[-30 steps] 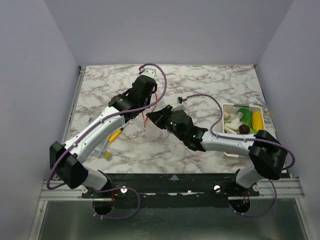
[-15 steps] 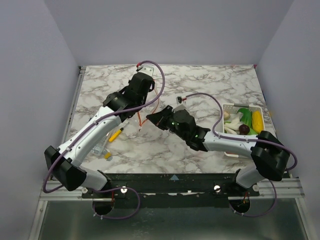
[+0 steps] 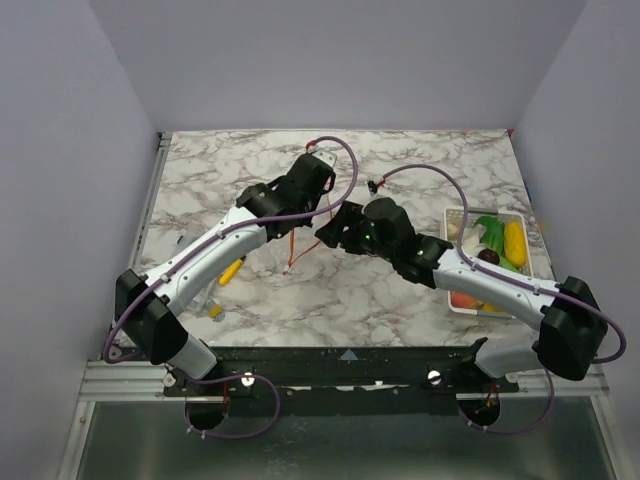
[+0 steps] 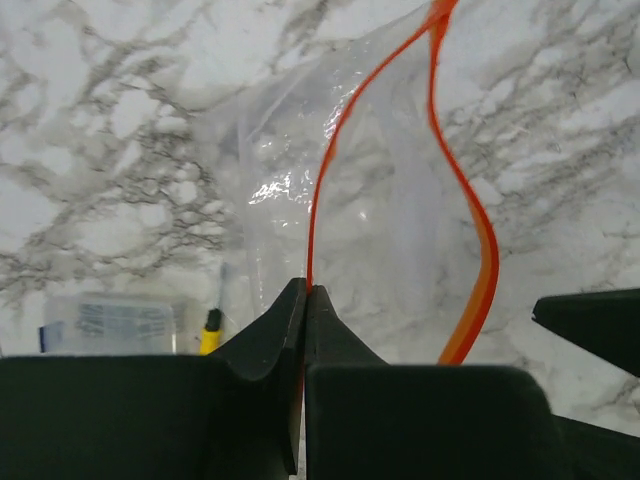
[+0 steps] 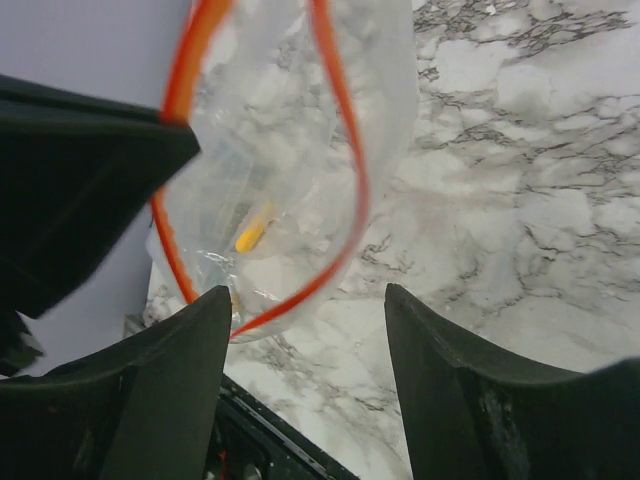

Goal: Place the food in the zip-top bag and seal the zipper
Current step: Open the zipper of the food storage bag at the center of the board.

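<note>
The zip-top bag (image 4: pixel 330 180) hangs clear and floppy above the marble, its mouth gaping. My left gripper (image 4: pixel 307 292) is shut on one side of the red-orange zipper (image 4: pixel 318 200) strip, and the other side curves away to the right. From above, the zipper (image 3: pixel 293 248) dangles below my left gripper (image 3: pixel 302 215). My right gripper (image 3: pixel 332 228) stands open just right of the bag. In its wrist view the right gripper (image 5: pixel 305 300) holds nothing, and the bag's mouth (image 5: pixel 270 170) loops in front of its left finger. The food (image 3: pixel 492 238) lies in the white tray (image 3: pixel 452 214) at the right.
A yellow pen (image 3: pixel 230 271) lies on the marble left of the bag, and in the left wrist view the pen (image 4: pixel 212 330) is beside a small clear plastic item (image 4: pixel 110 322). A small yellow-tipped piece (image 3: pixel 215 312) sits near the front edge. The table's front rail runs below both arms.
My left gripper has shut on the zipper strip and carried the bag to the right. My right gripper has opened, let go of the bag, and moved back and to the right.
</note>
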`<state>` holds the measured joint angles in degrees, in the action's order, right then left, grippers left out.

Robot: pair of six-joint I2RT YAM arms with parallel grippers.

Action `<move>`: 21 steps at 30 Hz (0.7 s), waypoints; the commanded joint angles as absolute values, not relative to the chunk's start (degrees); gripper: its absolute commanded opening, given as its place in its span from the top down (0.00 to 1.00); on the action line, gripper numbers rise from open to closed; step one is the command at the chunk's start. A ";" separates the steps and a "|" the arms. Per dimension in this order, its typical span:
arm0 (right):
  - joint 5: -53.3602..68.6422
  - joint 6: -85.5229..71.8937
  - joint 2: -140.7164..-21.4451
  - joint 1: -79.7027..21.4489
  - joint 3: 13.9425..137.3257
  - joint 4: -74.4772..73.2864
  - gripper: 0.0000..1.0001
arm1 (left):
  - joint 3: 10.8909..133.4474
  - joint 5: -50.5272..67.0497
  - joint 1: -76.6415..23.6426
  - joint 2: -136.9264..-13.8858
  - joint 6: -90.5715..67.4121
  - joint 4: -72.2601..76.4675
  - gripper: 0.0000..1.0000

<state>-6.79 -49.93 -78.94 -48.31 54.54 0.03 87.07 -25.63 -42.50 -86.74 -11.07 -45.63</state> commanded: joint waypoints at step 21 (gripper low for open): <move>-15.29 -43.87 -86.38 -48.61 60.27 -5.36 0.81 | 82.64 -9.61 -43.51 -85.52 -17.11 -43.82 1.00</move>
<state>-14.46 -43.86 -85.89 -48.40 59.94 -7.88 81.67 -10.66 -42.89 -86.78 -15.31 -42.52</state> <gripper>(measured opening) 0.304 0.011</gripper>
